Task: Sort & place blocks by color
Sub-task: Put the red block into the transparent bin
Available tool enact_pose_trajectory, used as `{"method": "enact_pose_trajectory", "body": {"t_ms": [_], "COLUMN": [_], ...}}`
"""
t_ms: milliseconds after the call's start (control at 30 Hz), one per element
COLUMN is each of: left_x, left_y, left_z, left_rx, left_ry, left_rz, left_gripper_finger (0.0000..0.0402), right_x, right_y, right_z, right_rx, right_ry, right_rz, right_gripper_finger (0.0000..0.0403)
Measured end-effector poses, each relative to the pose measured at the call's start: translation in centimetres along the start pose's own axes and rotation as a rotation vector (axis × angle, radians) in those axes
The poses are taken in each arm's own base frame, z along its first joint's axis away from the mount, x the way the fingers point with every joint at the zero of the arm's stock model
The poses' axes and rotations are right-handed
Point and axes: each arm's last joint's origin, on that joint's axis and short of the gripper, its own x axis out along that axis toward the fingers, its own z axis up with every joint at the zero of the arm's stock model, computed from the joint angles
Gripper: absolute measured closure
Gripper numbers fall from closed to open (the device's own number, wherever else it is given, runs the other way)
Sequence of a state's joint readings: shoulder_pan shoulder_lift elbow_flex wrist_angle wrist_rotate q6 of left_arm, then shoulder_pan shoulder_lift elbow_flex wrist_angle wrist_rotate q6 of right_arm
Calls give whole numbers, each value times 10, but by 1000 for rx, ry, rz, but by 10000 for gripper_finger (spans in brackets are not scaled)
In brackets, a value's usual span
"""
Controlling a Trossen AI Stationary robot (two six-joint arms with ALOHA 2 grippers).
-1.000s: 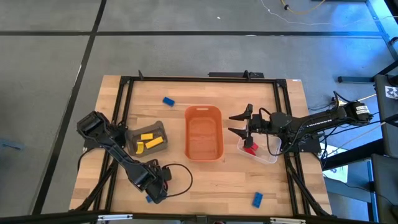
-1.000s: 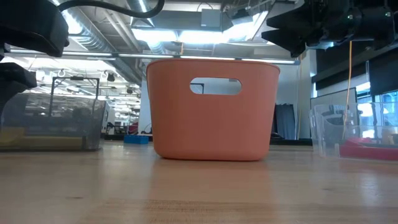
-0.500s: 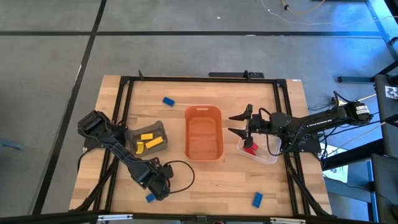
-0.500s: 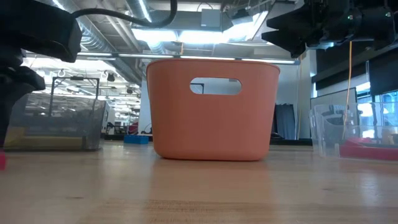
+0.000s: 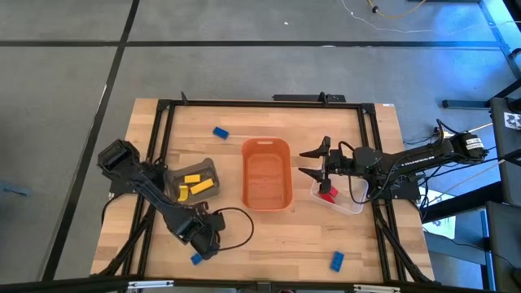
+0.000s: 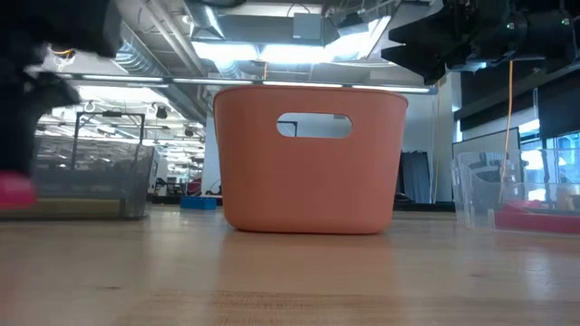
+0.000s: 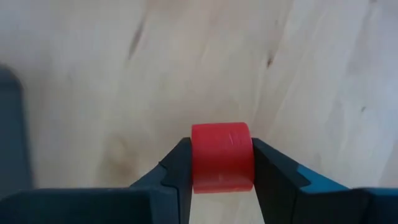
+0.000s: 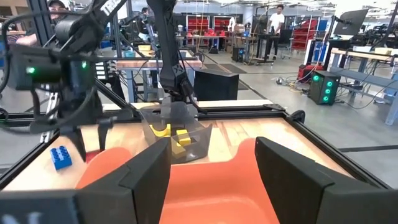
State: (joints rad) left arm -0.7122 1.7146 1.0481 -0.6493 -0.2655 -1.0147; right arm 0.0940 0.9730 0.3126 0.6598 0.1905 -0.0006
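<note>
Left gripper (image 7: 222,180): fingers squeezed on a red block (image 7: 222,155), near left of table.
Right gripper (image 5: 312,163): fingers apart, empty, right of orange tub (image 5: 266,173).
Block: small, hard, light, slick; grab flat sides.

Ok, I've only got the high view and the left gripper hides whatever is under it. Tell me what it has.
Observer: The left wrist view shows the left gripper shut on a red block, one finger on each side.
Operator: Now tell me whether it's off the table.
Observer: In the low view the red block shows at the picture's left edge, seemingly just above the tabletop, though it is blurred.
Operator: Check that the right gripper is empty.
Observer: In the right wrist view the right gripper is open with nothing between its fingers, and the orange tub lies ahead of it, lower down.
</note>
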Motion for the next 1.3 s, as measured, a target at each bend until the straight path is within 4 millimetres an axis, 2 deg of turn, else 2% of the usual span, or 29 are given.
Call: {"method": "enact_pose_trajectory", "body": {"t_ms": [167,367,467,633,767,900,1100,1200,1300], "left_x": [-41,-96,-110,-105,-94,-94,-88,-81,-78], "left_y": [19,49,71,114,140,159,176,178,178], "left_z": [7,17,20,23,24,27,32,35,38], "left_rx": [17,82,92,41,62,117,113,108,94], "left_ry": [-142,-443,-563,-740,-932,-1178,-1260,-1234,-1241], "left_rz": [55,128,175,150,-48,-233,-255,-230,-235], "left_gripper_finger": [282,282,282,282,282,282,282,282,282], "right_x": [0,0,0,0,0,0,0,0,0], "right_y": [0,0,0,0,0,0,0,0,0], "right_z": [0,0,0,0,0,0,0,0,0], "right_rx": [0,0,0,0,0,0,0,4,86], "right_ry": [1,1,1,1,1,1,1,0,0], "right_rz": [0,0,0,0,0,0,0,0,-1], "right_gripper_finger": [168,168,168,168,168,168,168,168,168]}}
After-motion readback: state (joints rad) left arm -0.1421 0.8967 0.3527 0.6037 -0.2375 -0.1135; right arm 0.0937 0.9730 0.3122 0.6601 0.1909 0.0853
